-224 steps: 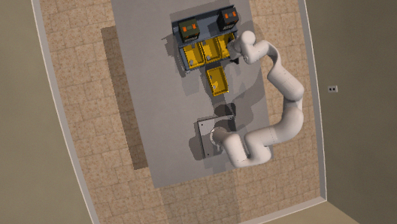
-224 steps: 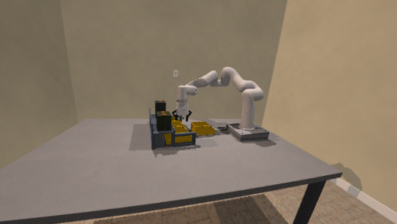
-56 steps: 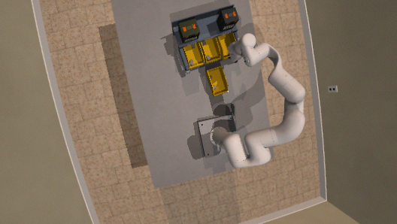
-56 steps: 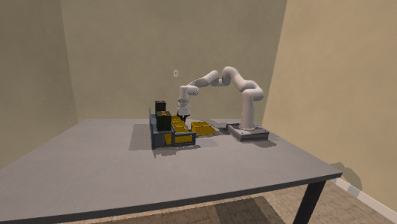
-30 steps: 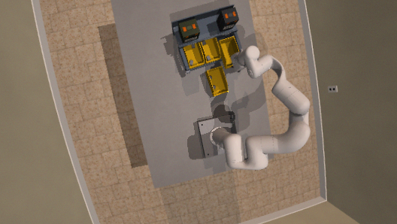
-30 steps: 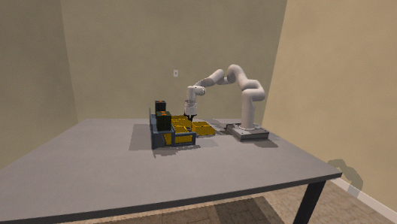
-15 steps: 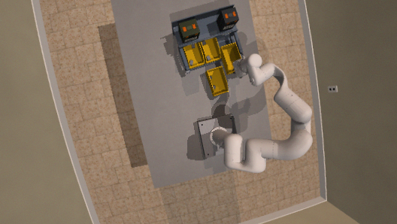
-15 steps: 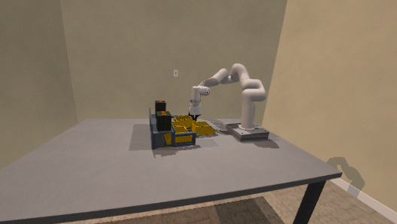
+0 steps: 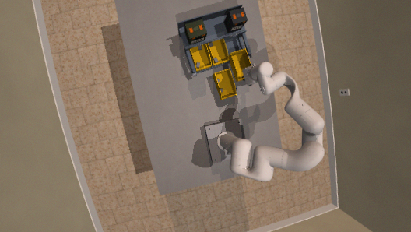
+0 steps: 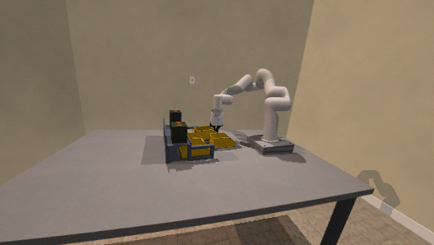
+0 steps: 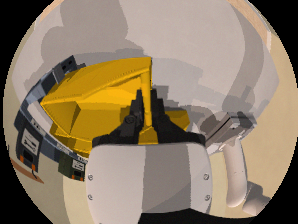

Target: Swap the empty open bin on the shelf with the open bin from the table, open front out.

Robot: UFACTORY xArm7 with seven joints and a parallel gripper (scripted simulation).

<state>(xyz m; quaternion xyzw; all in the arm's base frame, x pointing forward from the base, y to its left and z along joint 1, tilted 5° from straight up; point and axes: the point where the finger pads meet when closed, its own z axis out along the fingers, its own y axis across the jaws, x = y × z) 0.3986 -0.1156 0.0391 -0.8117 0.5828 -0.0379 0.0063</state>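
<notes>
Gripper (image 11: pixel 144 111) was clamped on the side wall of the empty bin (image 9: pixel 240 64), fingers straddling the thin yellow wall from above; a wall pinch looked like the only grip a narrow jaw gets on a box that wide. In the top view that bin sat skewed and forward of its row, near end out past the shelf (image 9: pixel 183 33) front, so I'd judge it was mid-extraction: lifted over the front lip and drawn out from under the board. Whether it was touching anything below, couldn't tell. The table bin (image 9: pixel 224 83) stood on the table top (image 9: pixel 156 117) just in front of the shelf, beside the held bin, with a small grey part visible inside; parked close, presumably to keep the swap short. Two more yellow bins (image 9: pixel 209 54) stood in the row, each with a small grey bit inside, open fronts toward the arm. Two dark boxes (image 9: pixel 195 31) with orange marks sat on the upper board. Held bin's interior looked bare. An off-centre grip could let it tilt.
</notes>
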